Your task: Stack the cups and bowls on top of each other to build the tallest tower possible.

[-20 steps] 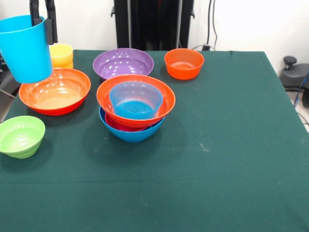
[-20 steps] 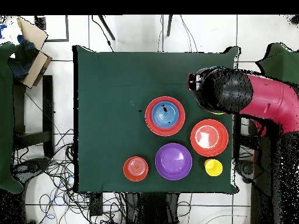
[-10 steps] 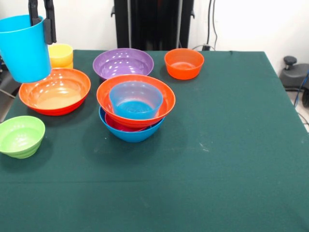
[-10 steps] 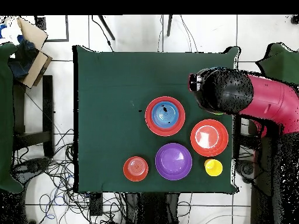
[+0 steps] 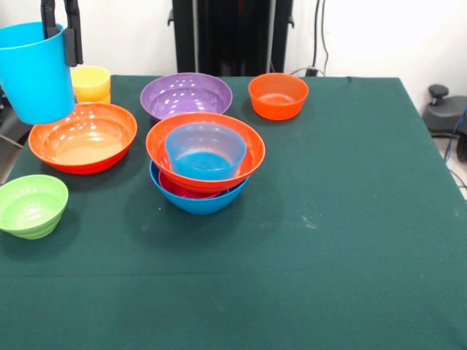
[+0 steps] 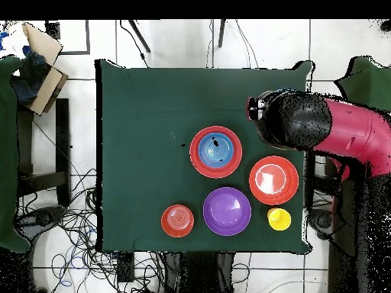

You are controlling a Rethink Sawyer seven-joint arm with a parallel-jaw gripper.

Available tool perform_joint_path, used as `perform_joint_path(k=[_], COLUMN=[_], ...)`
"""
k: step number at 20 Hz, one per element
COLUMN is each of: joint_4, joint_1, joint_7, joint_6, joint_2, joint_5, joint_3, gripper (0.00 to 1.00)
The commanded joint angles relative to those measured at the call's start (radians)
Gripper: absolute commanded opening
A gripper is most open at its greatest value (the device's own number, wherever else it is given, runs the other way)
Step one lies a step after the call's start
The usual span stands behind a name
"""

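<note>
My gripper (image 5: 60,29) is shut on the rim of the sky blue cup (image 5: 33,73) and holds it in the air at the far left, above the large orange bowl (image 5: 82,137). The tower (image 5: 204,164) stands mid-table: a large blue bowl (image 5: 197,203), a magenta bowl (image 5: 179,191), a large orange bowl (image 5: 157,149) and a medium blue bowl (image 5: 205,149) nested. The tower also shows in the overhead view (image 6: 216,151). There my red arm (image 6: 328,130) hides the gripper and the cup.
The yellow cup (image 5: 92,82) stands behind the held cup. A purple bowl (image 5: 186,95) and a small orange bowl (image 5: 278,95) sit at the back. A lime green bowl (image 5: 31,205) sits at the front left. The green table (image 5: 350,219) ends close to the left.
The gripper has moved the blue cup slightly to the left. The bowls have not moved.
</note>
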Motion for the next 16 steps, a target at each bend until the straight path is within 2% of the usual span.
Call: perform_joint_path(k=[1,5,16], joint_4=[0.139,0.180,0.276], joint_1=[0.044,0.043,0.000], joint_7=[0.115,0.115,0.058], joint_6=[-0.080,-0.110,-0.115], joint_2=[0.025,0.016,-0.046], joint_5=[-0.033,-0.026,-0.001], joint_3=[-0.030,-0.031,-0.021], gripper=[0.00,0.00,0.00])
